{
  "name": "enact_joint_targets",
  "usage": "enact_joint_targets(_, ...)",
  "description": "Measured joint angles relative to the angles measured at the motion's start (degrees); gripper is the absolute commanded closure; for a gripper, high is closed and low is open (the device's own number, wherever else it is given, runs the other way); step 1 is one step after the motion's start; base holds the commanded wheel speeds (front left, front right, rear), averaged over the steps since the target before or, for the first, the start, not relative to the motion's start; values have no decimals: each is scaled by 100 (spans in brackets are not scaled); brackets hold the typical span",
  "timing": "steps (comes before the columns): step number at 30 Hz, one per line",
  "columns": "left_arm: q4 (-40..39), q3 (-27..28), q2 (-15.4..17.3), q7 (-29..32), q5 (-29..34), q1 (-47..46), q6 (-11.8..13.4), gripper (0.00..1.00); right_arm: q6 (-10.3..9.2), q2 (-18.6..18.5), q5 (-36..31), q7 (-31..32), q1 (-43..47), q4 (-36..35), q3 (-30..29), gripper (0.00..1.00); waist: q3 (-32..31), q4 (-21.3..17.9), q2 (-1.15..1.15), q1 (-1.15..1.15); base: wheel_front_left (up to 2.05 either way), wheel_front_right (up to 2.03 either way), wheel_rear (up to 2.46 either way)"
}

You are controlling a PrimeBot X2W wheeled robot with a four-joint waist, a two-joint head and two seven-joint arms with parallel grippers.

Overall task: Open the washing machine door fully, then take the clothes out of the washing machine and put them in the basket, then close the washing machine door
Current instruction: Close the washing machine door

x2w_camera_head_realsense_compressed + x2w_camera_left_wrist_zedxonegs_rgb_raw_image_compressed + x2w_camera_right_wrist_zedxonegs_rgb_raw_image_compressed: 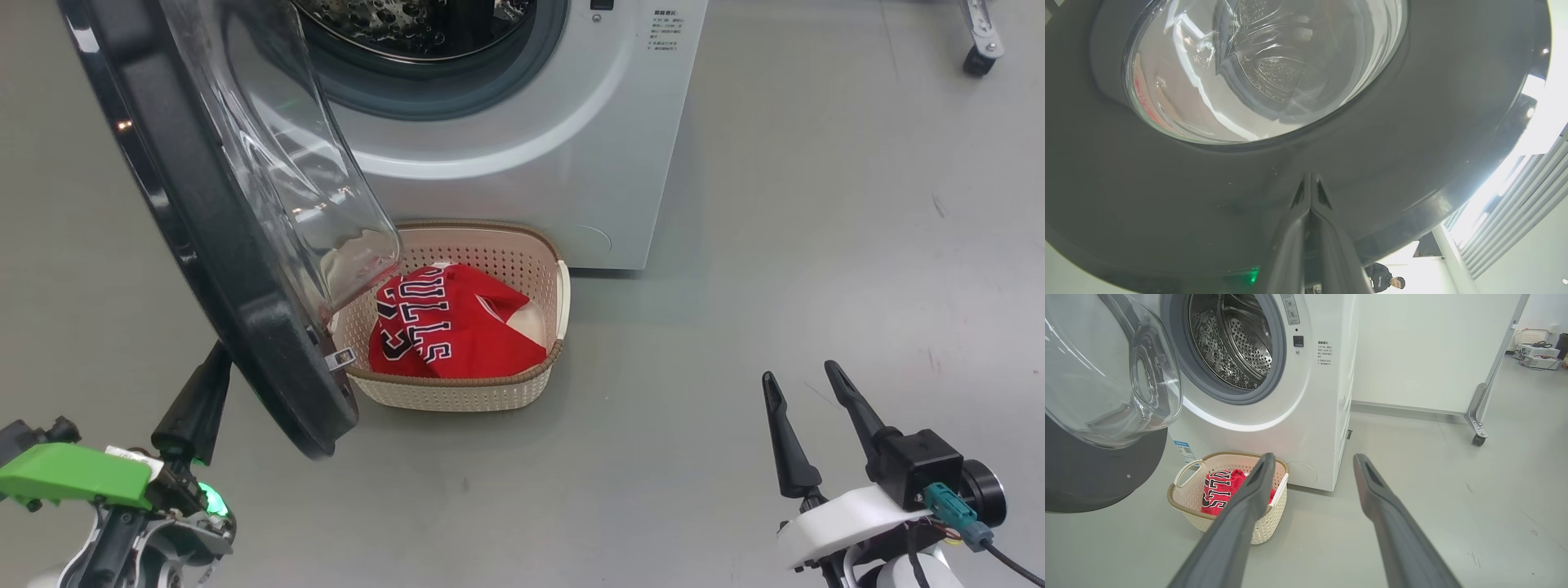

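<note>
The washing machine (539, 155) (1310, 416) stands with its steel drum (1233, 339) exposed. The washing machine door (196, 237) (1106, 379) hangs swung out to the left, its clear bowl over the basket's left part. Red clothes (453, 327) (1220, 490) with black-white lettering lie in the cream basket (457, 398) (1182, 502) in front of the machine. My left gripper (214, 367) (1310, 179) is shut, empty, its tips at the outer black rim of the door (1412, 134). My right gripper (800, 374) (1314, 457) stands open and empty over the floor to the basket's right.
A white wheeled partition (1433, 351) stands to the right of the machine, with a caster (977, 61) (1479, 439) on the grey floor. Equipment and a basket (1535, 347) sit at the far right. A person (1384, 281) shows below the door rim.
</note>
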Motion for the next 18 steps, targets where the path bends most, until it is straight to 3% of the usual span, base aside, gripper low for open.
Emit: enact_joint_targets(18, -94, -396, -9, 53, -31, -321, 0, 100, 52, 41, 2, 2, -203, -103, 121, 0, 299, -453, 0, 0, 0, 0, 0)
